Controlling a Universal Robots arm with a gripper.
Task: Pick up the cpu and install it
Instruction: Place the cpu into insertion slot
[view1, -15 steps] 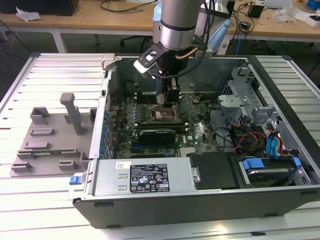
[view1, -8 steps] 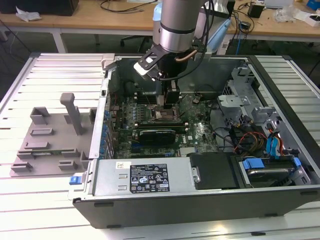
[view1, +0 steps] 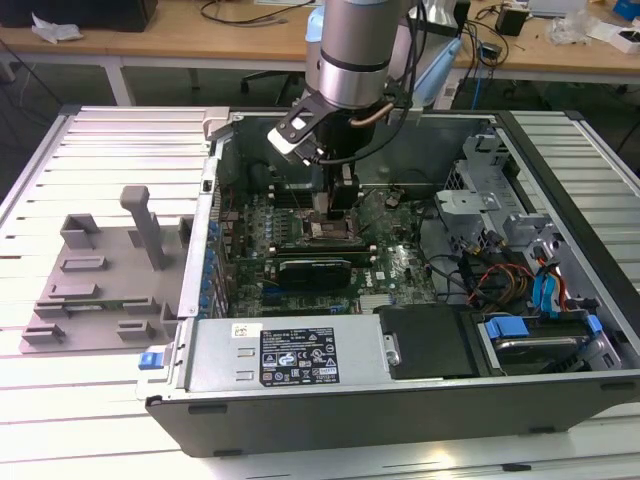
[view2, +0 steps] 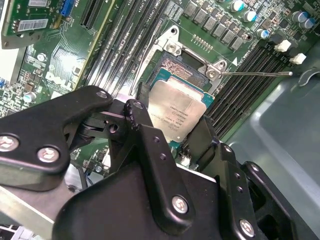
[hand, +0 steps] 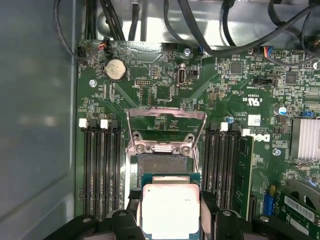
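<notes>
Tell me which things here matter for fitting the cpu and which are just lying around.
Job in hand: cpu; end effector gripping it; open socket; computer case.
Lying about: grey fixture tray; coin battery; memory slots.

Reaches straight down, wrist vertical, hand (view1: 335, 213) low, fingers (view2: 143, 127) clamped on opposite edges of the cpu (view2: 176, 111).

One cpu (view2: 175, 112), one computer case (view1: 330, 405)

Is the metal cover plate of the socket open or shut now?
Open. The cover plate is swung back, the socket lies uncovered, and the fingers hold the cpu over it.
</notes>
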